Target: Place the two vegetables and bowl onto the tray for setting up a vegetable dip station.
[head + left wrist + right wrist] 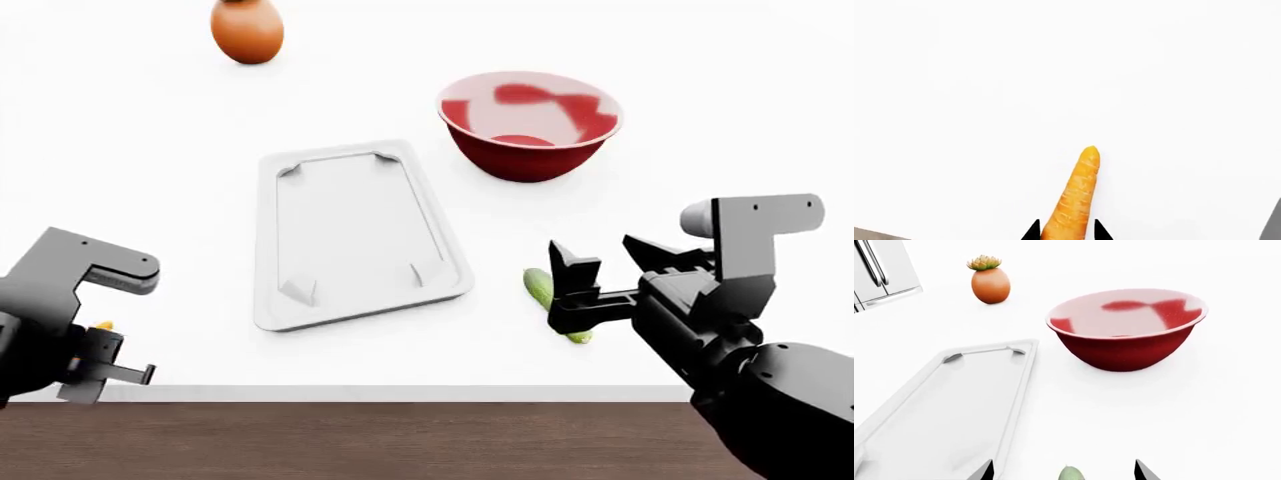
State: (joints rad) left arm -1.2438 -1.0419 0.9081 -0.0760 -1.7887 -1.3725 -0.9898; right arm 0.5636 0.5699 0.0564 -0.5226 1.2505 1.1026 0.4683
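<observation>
In the left wrist view we see the carrot [1077, 197] lying on plain white bench [1054, 75], a tapered orange root with faint cross ridges and a rounded paler tip. Its thick end sits between the two dark tips of our left claw [1066, 231], which stand just beside it on either side; whether they press on it we cannot tell.

In the head view the tray [350, 232] lies flat near the middle of the bench, white, rectangular, with a low raised rim and small tabs inside its corners, nothing on it. The bowl [530, 124] stands beyond the tray's far right corner, apart from it: glossy deep red outside, pale and reflective inside, much wider than either vegetable. The cucumber [541, 288] lies on the bench just right of the tray's near right corner, short, smooth and green, partly hidden behind our right claw [603, 262], whose fingers are spread apart. Our left claw is low at the near left edge, with only a speck of orange showing by it. An orange-brown egg-shaped pot [247, 30] stands far back on the left.

In the right wrist view the claw tips stand wide apart with the cucumber's rounded green end between them, touching neither. The tray runs alongside, the bowl upright beyond, the pot with its green plant top farther off
</observation>
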